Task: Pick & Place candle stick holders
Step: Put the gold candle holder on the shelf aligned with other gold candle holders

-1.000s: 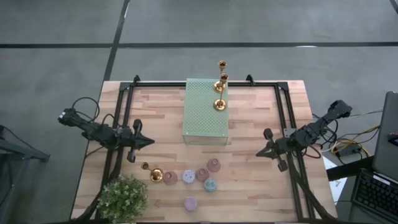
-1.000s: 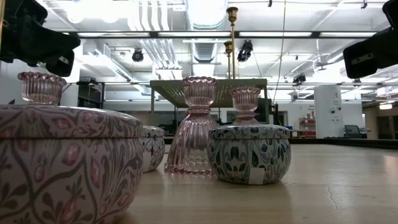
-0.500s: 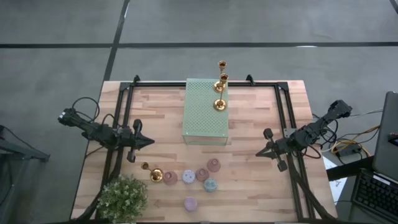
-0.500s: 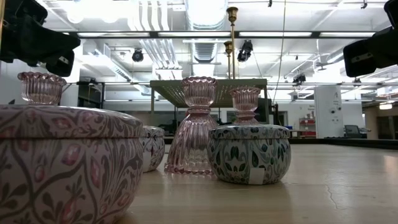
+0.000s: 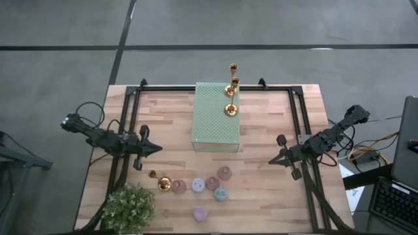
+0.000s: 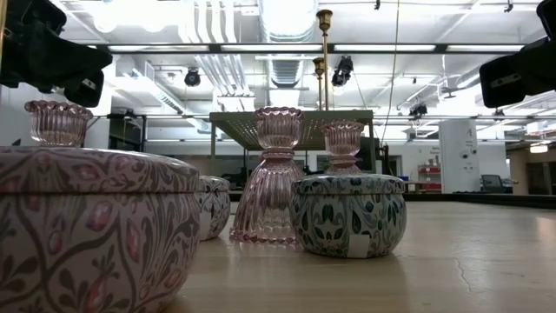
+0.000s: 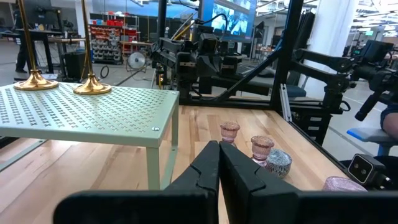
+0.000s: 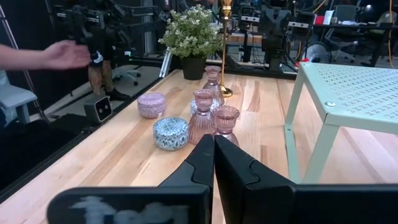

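Two gold candle stick holders stand on their round bases on the pale green perforated block at the table's middle. A third gold one stands on the wood near the front left. Beside it are pink ribbed glass holders and squat patterned round ones, which fill the low view. My left gripper hangs shut at the left, level, above the table. My right gripper hangs shut at the right. Both wrist views show the fingers pressed together with nothing between them.
A leafy potted plant stands at the near left corner. Black frame rails run along both sides of the table. Beyond the table's left edge a person's hand shows in the right wrist view. Bare wood lies right of the block.
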